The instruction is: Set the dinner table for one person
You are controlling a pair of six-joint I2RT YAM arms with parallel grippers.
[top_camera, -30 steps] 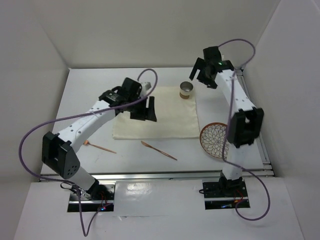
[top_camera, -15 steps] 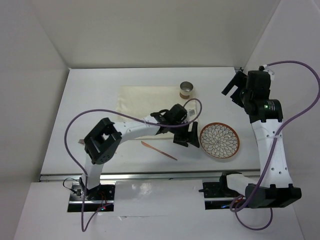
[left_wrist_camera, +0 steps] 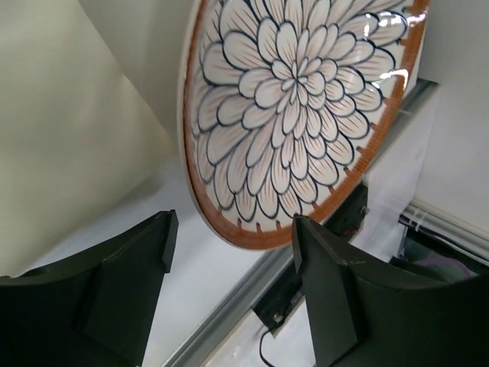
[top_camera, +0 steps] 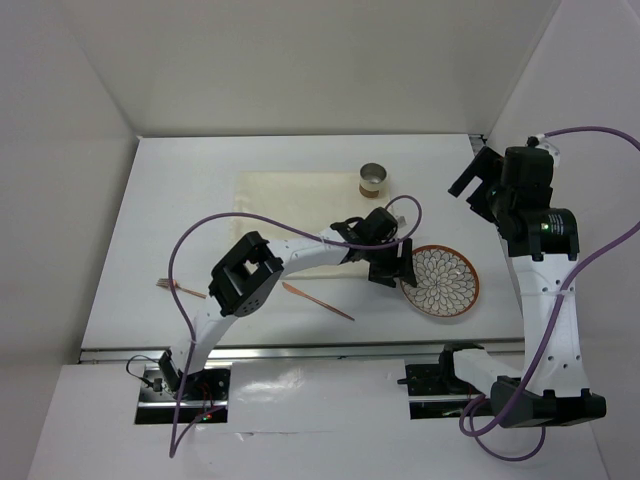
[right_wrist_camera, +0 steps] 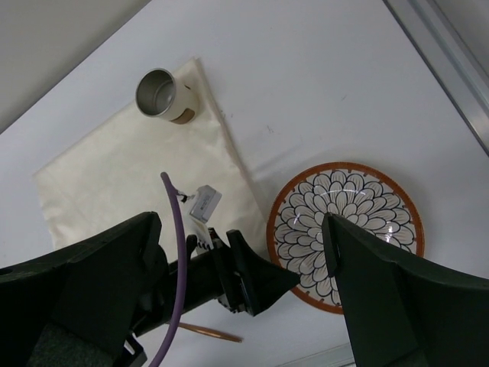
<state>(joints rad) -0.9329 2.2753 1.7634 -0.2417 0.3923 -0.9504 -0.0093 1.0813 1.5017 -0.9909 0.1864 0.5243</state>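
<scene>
Overhead view: the dinner table (top_camera: 180,200) is the white tabletop that fills the enclosure, with metal rails along its near and right edges. A cream cloth placemat (top_camera: 290,200) lies on its far middle part. A small metal cup (top_camera: 374,179) stands upright on the placemat's far right corner. A flower-patterned plate (top_camera: 445,285) with an orange rim lies flat on bare table, just beside the placemat's near right corner.

Left arm: stretched to the right across the near edge of the placemat. The left gripper (top_camera: 397,272) is at the plate's left rim. In the left wrist view the two dark fingers (left_wrist_camera: 114,294) stand wide apart, with the plate's rim (left_wrist_camera: 252,233) showing between their tips. No grip on it is seen; whether either finger touches the rim cannot be told.

Right arm: raised over the far right part of the table. The right gripper (top_camera: 475,188) is spread fully and has nothing between its fingers (right_wrist_camera: 397,306). Its camera looks down on cup (right_wrist_camera: 162,95), placemat (right_wrist_camera: 114,168), plate (right_wrist_camera: 344,233) and the left gripper.

Other items: a thin copper-coloured utensil (top_camera: 318,301) lies on the table near of the placemat, left of the plate. A second one (top_camera: 182,288) lies well apart to the left, near the table's left edge.
</scene>
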